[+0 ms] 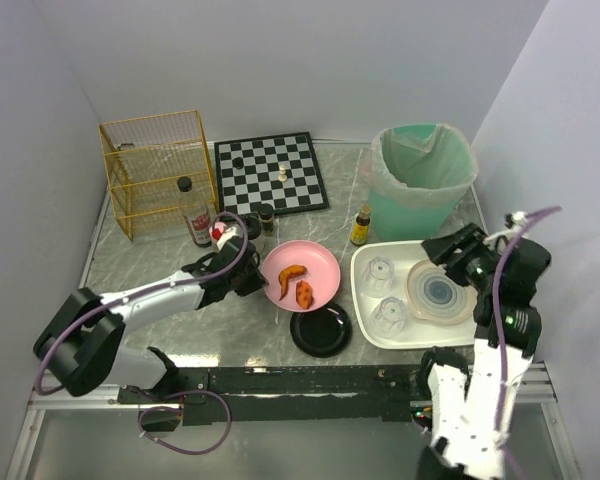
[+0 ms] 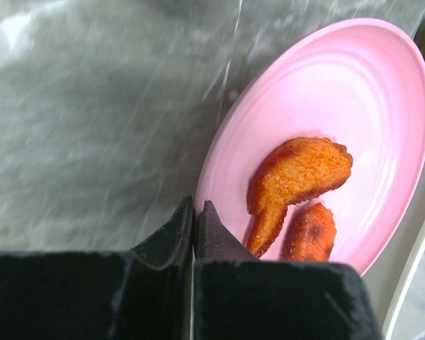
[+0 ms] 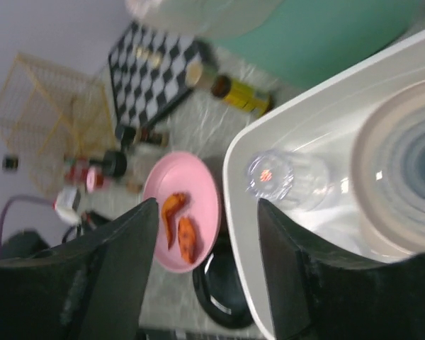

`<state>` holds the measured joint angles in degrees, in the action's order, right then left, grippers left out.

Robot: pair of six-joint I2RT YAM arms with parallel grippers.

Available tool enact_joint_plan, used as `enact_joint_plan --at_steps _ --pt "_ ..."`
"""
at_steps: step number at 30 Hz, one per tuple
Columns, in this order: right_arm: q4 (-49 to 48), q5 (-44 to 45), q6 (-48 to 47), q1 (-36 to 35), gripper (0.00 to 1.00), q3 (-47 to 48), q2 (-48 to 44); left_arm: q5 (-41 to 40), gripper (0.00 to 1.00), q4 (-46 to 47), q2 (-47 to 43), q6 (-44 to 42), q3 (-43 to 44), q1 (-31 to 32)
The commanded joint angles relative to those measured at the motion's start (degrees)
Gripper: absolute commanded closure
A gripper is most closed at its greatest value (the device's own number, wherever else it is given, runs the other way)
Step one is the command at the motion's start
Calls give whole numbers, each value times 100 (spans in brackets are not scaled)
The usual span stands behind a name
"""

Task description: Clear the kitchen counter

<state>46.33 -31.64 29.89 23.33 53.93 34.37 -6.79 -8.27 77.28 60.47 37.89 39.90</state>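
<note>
The grey-green marble kitchen counter carries a pink plate with two orange fried pieces on it. My left gripper is shut on that plate's left rim. In the left wrist view its fingertips straddle the edge of the pink plate, beside the fried pieces. My right gripper hangs open above the white tray. Nothing lies between its fingers, and a clear glass stands below.
The tray holds two glasses and a stack of plates. A black dish lies in front of the pink plate. Behind are a green lined bin, a chessboard, a yellow wire basket and several small bottles.
</note>
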Motion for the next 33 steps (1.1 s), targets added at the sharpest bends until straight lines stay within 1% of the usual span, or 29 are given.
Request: enact_joint_plan --at_steps 1,2,4,7,11,15,19,23,27,33 --pt "-317 523 -247 -1713 30 196 587 371 99 -130 -721 -88 -167 0" --pt "-404 718 -151 -2136 29 205 658 388 99 -253 -827 -96 -185 -8" --pt "-615 869 60 -2691 27 170 816 432 99 -411 -1099 -123 -194 0" --pt "-844 853 114 -3245 17 118 1071 511 99 -692 -1407 -167 -133 0" --pt "-1011 677 -71 -3844 13 -119 1362 722 99 -956 -1776 -254 -1 9" --pt "-1616 308 43 -3968 12 -769 1248 767 99 -1316 -1979 -412 245 0" --pt "-2135 -228 166 -4003 12 -1174 1212 828 99 -1589 -2041 -562 543 0" --pt "-2329 -439 166 -4100 13 -1280 1283 986 99 -1651 -1980 -685 799 9" --pt "-2786 -773 350 -4144 13 -1464 1326 1056 99 -1651 -1865 -773 966 0" --pt "-3181 -861 526 -4293 16 -1613 1555 1250 99 -1563 -1865 -764 1141 0"
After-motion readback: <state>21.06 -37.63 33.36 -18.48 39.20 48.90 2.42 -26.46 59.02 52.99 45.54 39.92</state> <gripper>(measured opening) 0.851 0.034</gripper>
